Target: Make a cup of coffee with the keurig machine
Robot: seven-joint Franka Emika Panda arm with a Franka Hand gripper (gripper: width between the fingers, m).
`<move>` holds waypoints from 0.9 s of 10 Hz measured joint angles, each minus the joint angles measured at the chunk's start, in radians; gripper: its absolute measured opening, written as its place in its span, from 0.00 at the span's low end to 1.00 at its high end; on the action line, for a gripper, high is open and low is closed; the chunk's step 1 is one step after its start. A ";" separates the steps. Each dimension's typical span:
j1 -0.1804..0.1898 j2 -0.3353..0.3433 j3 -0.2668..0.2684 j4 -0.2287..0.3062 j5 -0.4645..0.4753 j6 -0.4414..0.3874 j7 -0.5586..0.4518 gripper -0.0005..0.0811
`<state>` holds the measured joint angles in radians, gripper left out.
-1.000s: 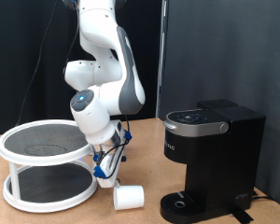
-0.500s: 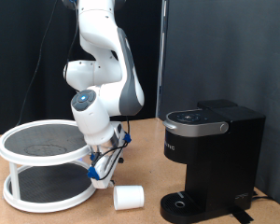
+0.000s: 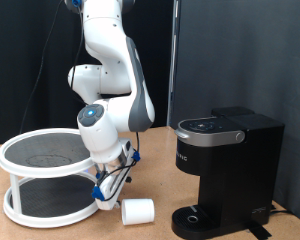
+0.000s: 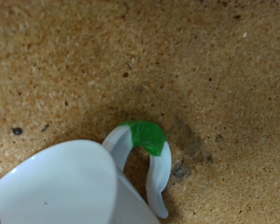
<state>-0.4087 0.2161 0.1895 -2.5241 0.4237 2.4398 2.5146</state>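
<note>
The end effector (image 3: 108,191) hangs low over the surface (image 3: 150,180), just beside one white cup (image 3: 138,210) lying on its side; its fingers are spread. It holds nothing visible. The cup's handle carries a green patch (image 4: 146,137). One black coffee machine (image 3: 228,170) stands at the exterior view's right, one white two-tier rack (image 3: 48,175) at its left.

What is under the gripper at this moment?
Under the gripper is the brown table with the white cup lying on its side, handle marked with green. The cup's inside cannot be seen.
</note>
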 joint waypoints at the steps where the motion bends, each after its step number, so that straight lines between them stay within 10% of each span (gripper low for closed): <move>1: 0.000 0.012 0.006 0.006 0.010 0.007 -0.019 0.91; 9: 0.000 0.051 0.036 0.049 0.089 0.007 -0.111 0.91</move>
<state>-0.4088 0.2671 0.2257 -2.4749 0.5131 2.4465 2.4039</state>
